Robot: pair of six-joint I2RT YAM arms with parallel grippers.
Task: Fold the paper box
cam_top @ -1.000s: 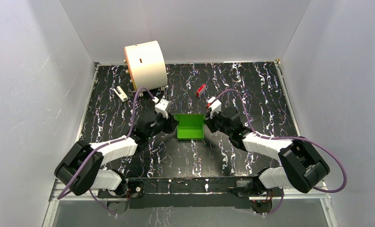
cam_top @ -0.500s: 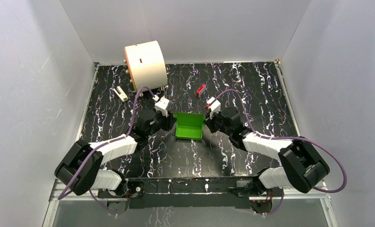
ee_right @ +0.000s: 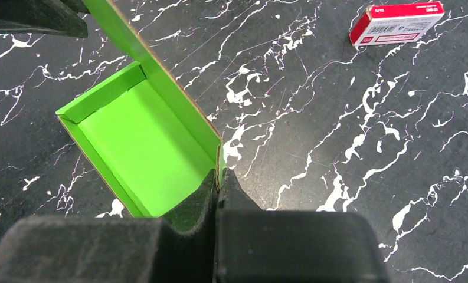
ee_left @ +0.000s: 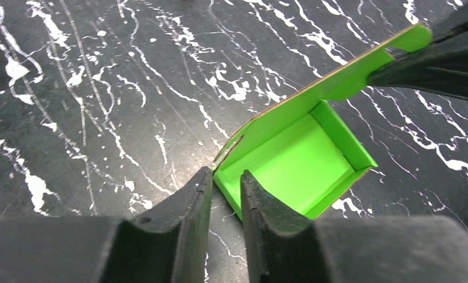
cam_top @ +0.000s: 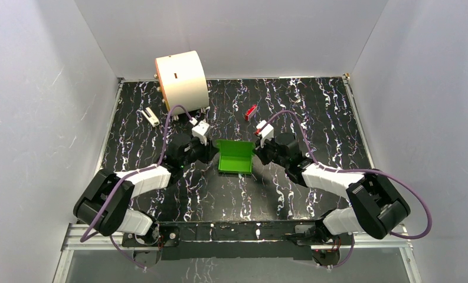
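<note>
Well, the paper box is smooth green card, tray-shaped.

Right pincer tight, left pincer ajar

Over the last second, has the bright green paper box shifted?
Yes, slightly: the bright green paper box has crept to the left.

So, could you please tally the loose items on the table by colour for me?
Green: 1, the paper box
Red: 1, the small box
Cream: 1, the cylinder
White: 1, the small object
Total: 4
</note>
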